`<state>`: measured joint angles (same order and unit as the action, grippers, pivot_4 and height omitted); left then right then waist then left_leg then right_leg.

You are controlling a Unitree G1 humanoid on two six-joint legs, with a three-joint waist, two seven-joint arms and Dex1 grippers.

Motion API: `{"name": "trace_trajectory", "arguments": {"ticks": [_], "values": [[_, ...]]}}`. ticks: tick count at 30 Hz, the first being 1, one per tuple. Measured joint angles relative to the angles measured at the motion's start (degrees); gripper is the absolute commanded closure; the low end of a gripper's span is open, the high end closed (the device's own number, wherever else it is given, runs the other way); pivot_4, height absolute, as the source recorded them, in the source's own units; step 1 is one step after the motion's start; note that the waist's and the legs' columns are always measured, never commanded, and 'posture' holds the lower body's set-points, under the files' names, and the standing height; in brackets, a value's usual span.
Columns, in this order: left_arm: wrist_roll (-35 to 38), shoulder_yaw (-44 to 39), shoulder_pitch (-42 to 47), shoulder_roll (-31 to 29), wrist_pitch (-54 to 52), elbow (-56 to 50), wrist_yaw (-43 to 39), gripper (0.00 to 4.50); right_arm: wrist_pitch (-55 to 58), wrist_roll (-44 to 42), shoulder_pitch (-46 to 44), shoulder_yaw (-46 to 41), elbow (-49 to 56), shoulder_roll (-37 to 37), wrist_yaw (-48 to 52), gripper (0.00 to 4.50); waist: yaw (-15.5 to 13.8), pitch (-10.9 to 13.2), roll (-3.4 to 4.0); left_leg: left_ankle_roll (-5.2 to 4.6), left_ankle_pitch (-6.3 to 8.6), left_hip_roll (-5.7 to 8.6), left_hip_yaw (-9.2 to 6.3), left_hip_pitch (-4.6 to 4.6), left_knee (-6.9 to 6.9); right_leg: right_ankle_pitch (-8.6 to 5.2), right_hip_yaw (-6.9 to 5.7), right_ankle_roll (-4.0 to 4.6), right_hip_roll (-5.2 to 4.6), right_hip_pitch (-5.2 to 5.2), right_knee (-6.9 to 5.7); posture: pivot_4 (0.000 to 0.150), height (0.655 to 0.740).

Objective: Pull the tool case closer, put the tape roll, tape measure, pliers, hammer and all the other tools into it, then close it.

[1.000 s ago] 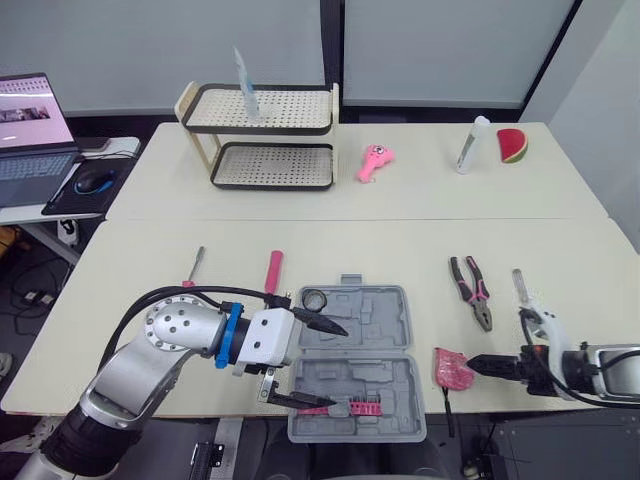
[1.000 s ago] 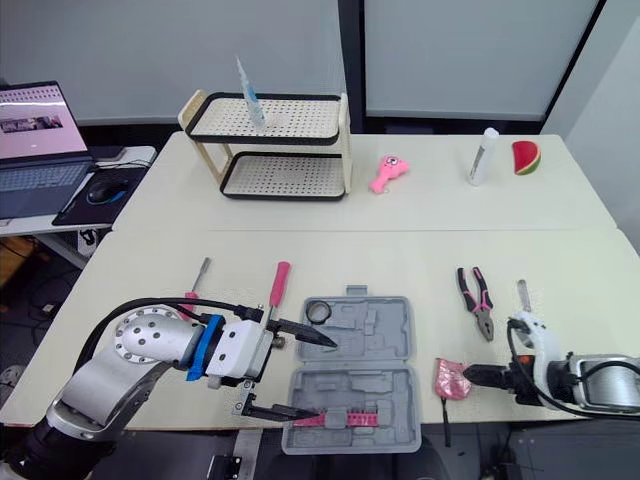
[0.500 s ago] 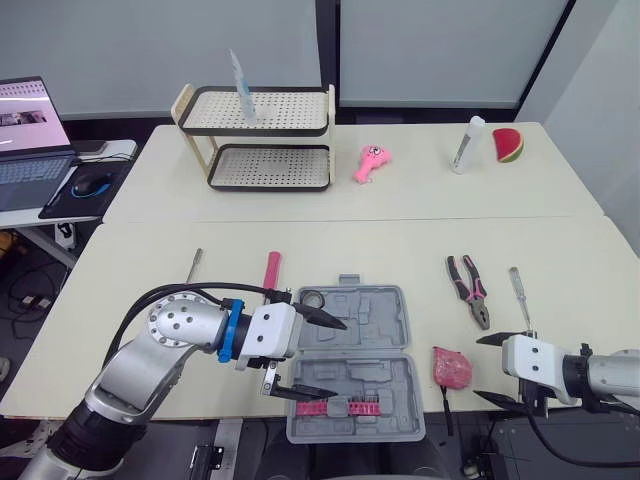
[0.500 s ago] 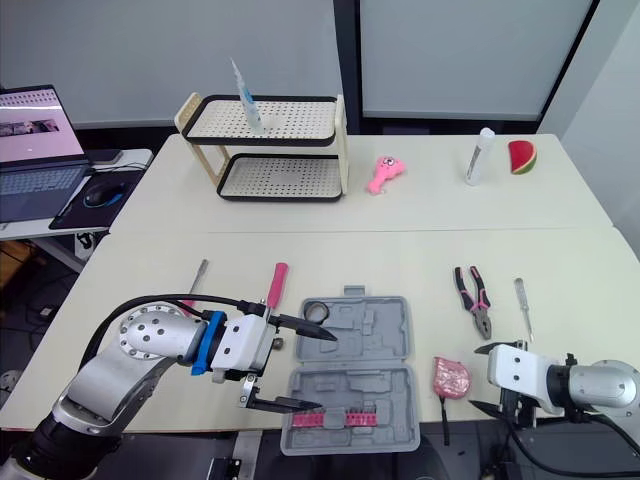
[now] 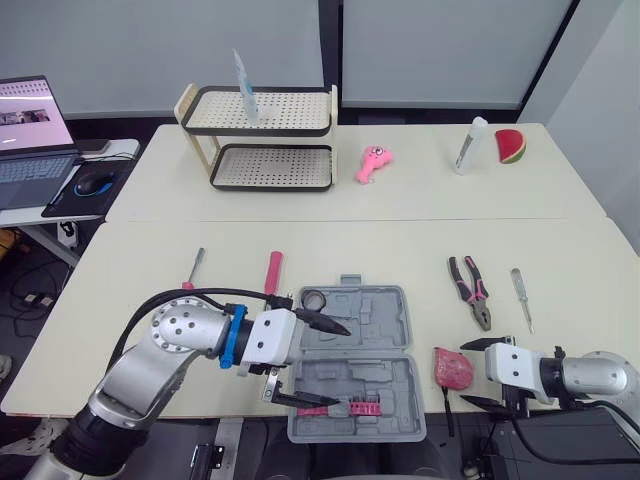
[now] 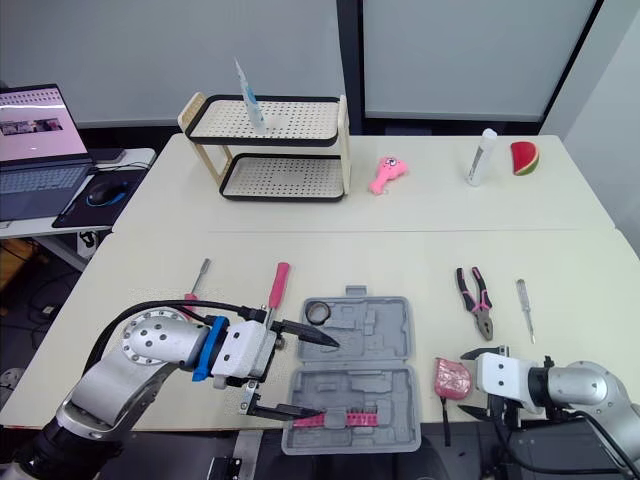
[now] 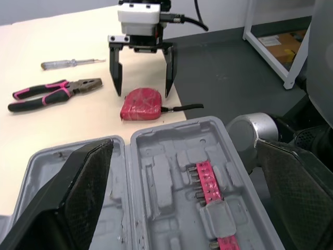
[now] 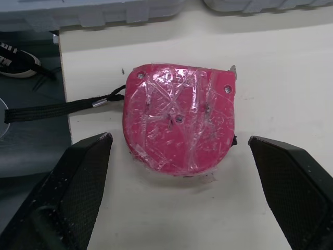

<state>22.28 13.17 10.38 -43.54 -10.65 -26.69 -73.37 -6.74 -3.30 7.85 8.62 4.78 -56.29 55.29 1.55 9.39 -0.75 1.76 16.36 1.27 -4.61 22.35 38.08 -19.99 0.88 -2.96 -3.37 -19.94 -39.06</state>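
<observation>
- Right claw [image 5: 469, 372] spread; tape measure [image 8: 178, 119] lies on the table [image 5: 400, 250] just ahead of its tips (untouched).
- Left claw [image 5: 335, 366] spread above open tool case [image 5: 378, 312].

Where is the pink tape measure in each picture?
Left eye view: tape measure just right of the tool case.
Right eye view: the same spot.
Left wrist view: beyond the case, before the open right end effector.
Right wrist view: middle, ahead between its fingers.
Shared landmark: the grey tool case.
</observation>
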Motion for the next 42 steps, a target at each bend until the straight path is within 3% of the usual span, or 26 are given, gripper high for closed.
{"name": "trace_trajectory", "arguments": {"ticks": [19,22,24,25,35,39,42], "values": [[0.19,0.02,0.02,1.12,2.96,0.28,-1.15,0.0,1.39,3.25,-2.47,1.71,-0.85,4.13,0.97,0.03,-0.01,-0.01,0.01,0.0,0.0,0.0,-0.01,-0.01,0.01,0.0,-0.01,0.0,0.0,0.01,0.0,0.15,0.7356],[0.09,0.02,0.03,1.12,3.58,0.38,-1.24,0.0,2.35,4.0,-2.7,1.72,-0.71,4.49,0.96,0.63,-0.01,-0.01,0.01,0.0,0.0,0.01,0.0,-0.01,0.01,0.0,0.0,0.0,0.0,0.01,-0.01,0.15,0.7356],[0.06,0.02,0.03,1.12,3.7,0.58,-1.25,0.0,2.71,4.48,-2.75,1.76,-0.54,4.71,0.87,1.3,-0.01,-0.01,0.01,0.0,0.0,0.0,0.0,-0.02,0.01,0.0,-0.01,0.0,0.0,0.02,-0.01,0.15,0.7356],[0.01,0.02,0.04,1.12,3.75,0.72,-1.25,0.0,2.91,4.77,-2.88,1.76,-0.45,4.73,0.82,1.38,-0.01,-0.01,0.01,0.0,0.0,0.0,0.0,-0.03,0.01,0.0,0.0,0.0,0.0,0.04,-0.01,0.15,0.7356],[-0.1,-1.13,-0.47,0.54,3.05,2.63,0.51,0.0,4.69,5.63,-2.93,1.31,0.76,4.88,-0.21,1.38,0.0,-0.01,0.0,-0.01,0.01,0.0,0.0,-0.45,-0.04,0.0,0.01,0.0,0.0,0.4,0.04,0.15,0.7356],[0.45,-6.03,-1.22,-2.22,-0.8,2.91,3.2,0.0,11.23,5.34,-3.64,-0.8,6.81,1.29,1.18,1.38,0.07,0.02,0.06,-0.02,0.01,0.0,-0.01,-0.45,-0.05,0.0,0.02,0.0,0.0,0.37,0.02,0.15,0.7356],[0.71,-8.83,-1.71,-4.4,-4.14,3.8,4.6,0.0,19.66,3.87,-9.98,-0.47,12.83,-2.43,6.02,1.38,0.31,0.06,0.11,-0.02,0.01,0.0,0.0,-0.47,-0.08,0.0,0.03,0.0,0.0,0.35,0.01,0.15,0.7356]]}}
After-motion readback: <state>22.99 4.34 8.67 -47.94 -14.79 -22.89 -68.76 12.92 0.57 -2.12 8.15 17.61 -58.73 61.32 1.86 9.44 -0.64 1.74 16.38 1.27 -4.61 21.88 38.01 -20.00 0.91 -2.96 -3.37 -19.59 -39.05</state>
